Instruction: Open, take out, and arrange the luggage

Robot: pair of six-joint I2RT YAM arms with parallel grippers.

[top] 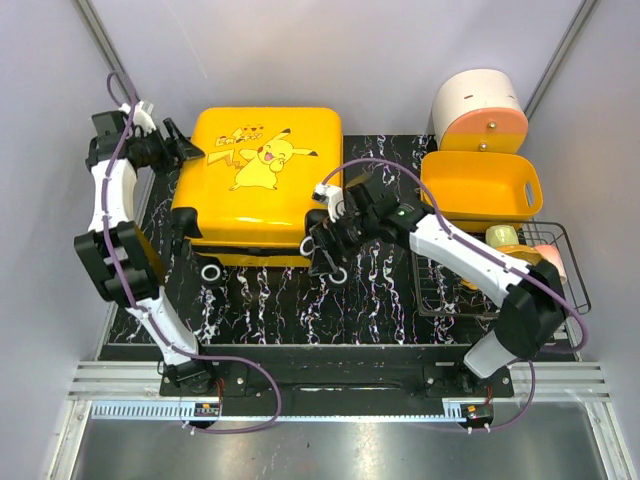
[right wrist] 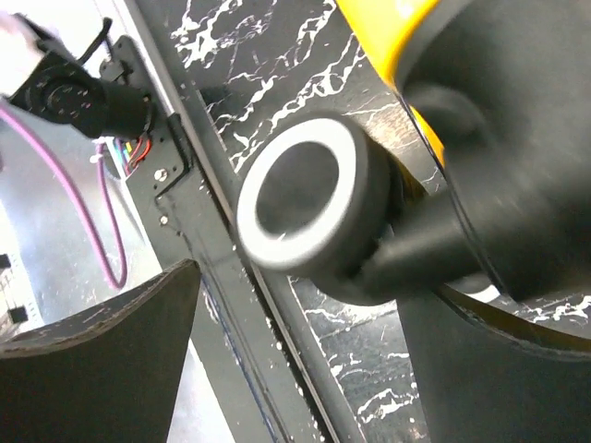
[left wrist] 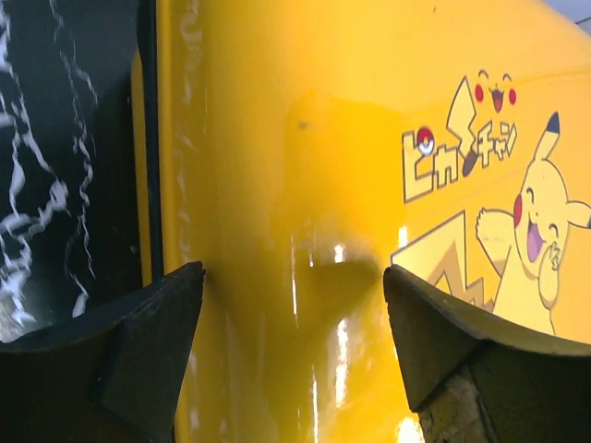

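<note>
Nearest the arm bases: right jaws are at the near-right wheel (right wrist: 309, 208) of the luggage (top: 262, 180), well above the black marbled bench (top: 270, 315). Wrist cam is blurry, but the jaws stand wide apart w/ that black-and-white wheel sitting in the gap btwn them. Can't tell if either pad actually touches it; nothing gripped afaict. The other wheel (top: 211, 272) is at the near-left corner, apart from both jaws.

The luggage itself lies flat, lid up and shut, cartoon print facing the top cam, wheels toward the bases.

Further back, left jaws are at the far-left corner of the lid, also spread wide, over the glossy yellow shell right by its left edge, holding nothing.

Off to the right of the case: a wire rack (top: 565, 300) w/ a few small items in it, then a yellow plastic basket (top: 480, 190), and a white-and-pink round container (top: 480, 110) at the far end.
</note>
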